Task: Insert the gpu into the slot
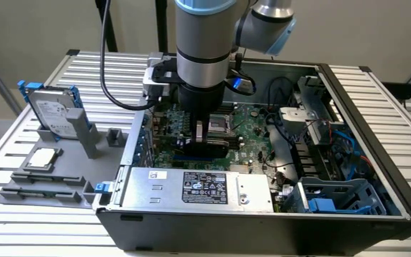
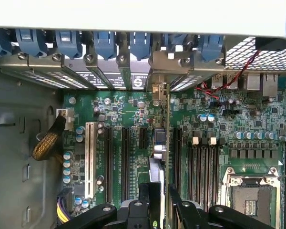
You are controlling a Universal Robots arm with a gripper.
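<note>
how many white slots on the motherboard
1: the white slot sits near the motherboard edge beside the yellow braided cable; the pincer holding the gpu may hide others.

Black gpu [image 1: 218, 144], bright-blue slot [image 1: 190, 159], green motherboard [image 1: 252, 126], silver power-supply box [image 1: 148, 187].

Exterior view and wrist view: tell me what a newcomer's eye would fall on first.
The grey robot arm reaching straight down into the open computer case grabs attention first, its gripper shut on the gpu over the green motherboard. Next come the silver power-supply box along the case's near wall, and the hard drive standing in a rack at the exterior view's left.
</note>
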